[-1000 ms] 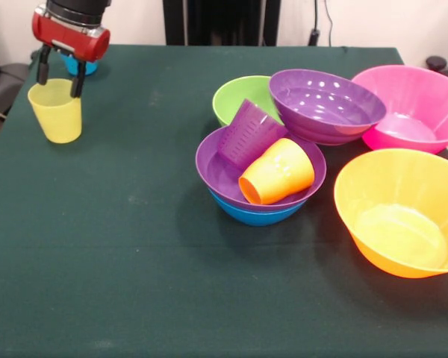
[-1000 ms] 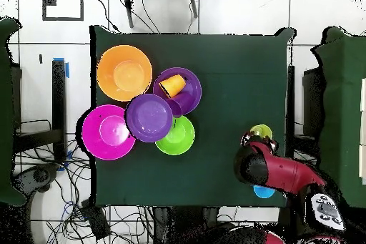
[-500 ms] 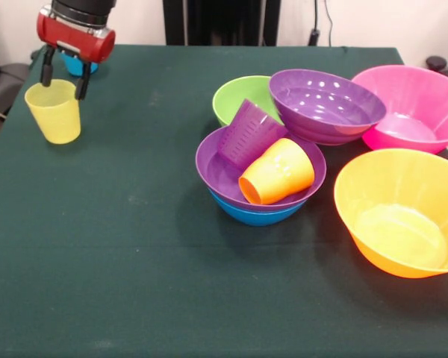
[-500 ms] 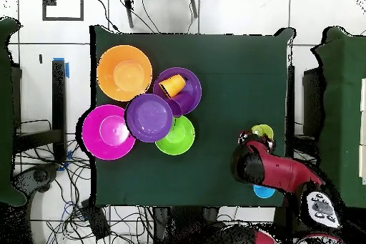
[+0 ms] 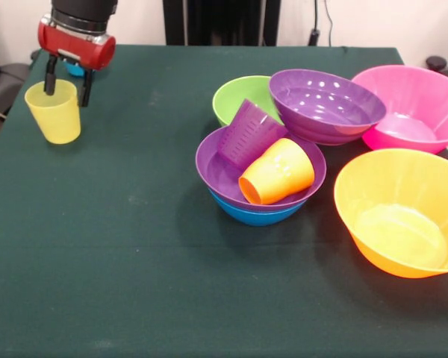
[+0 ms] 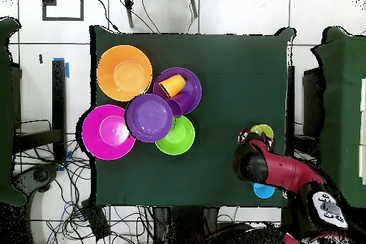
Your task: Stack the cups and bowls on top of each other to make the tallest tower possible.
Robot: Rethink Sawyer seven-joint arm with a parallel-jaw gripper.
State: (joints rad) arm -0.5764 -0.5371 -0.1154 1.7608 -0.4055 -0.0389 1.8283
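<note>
My gripper [image 5: 67, 80] hangs open over the right side of the yellow cup's rim; the cup [image 5: 54, 112] stands upright on the table at the far left. One finger [image 5: 51, 74] sits above the cup's mouth, the other just outside its right wall. The blue cup [image 5: 75, 68] peeks out behind the gripper. The tower is a blue bowl [image 5: 257, 215] with a purple bowl [image 5: 216, 168] nested in it. A purple cup [image 5: 250, 134] and an orange cup [image 5: 278, 171] lie tipped inside. From overhead, the arm [image 6: 268, 171] lies beside the yellow cup [image 6: 261, 132].
A green bowl [image 5: 235, 97] and a second purple bowl [image 5: 325, 104] sit behind the tower. A pink bowl [image 5: 414, 104] and a large orange bowl [image 5: 399, 212] stand at the right. The table's left edge runs close to the yellow cup.
The gripper has drifted a little right. The yellow cup shifted slightly left early on and now stands still.
</note>
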